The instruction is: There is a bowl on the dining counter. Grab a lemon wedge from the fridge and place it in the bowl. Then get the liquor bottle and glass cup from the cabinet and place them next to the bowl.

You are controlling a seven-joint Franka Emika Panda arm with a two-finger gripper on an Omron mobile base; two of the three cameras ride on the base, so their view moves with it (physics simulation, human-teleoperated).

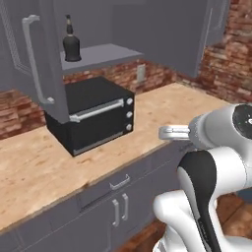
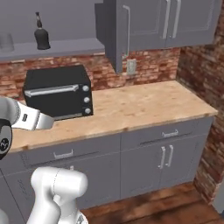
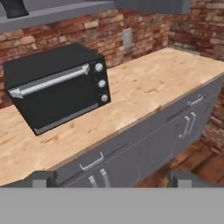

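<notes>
The grey wall cabinet [image 1: 103,55] stands open, and its shelf [image 2: 70,45] carries a dark liquor bottle [image 1: 71,43] [image 2: 41,36]. Left of the bottle, at the picture's edge, stands a faint translucent glass cup [image 2: 6,43]. In the hand view only the bottle's base [image 3: 13,7] shows at the top left. My gripper [image 3: 116,180] is open, its two tips far apart with nothing between them. It hangs in front of the counter, well below the shelf and apart from bottle and cup. The bowl, lemon wedge, fridge and dining counter are out of view.
A black toaster oven [image 1: 93,118] sits on the tan counter [image 1: 167,110] under the shelf. Open cabinet doors [image 1: 37,59] [image 2: 114,33] jut out on both sides of the shelf. Brick wall [image 2: 148,65] runs behind; grey drawers and doors [image 2: 162,148] lie below.
</notes>
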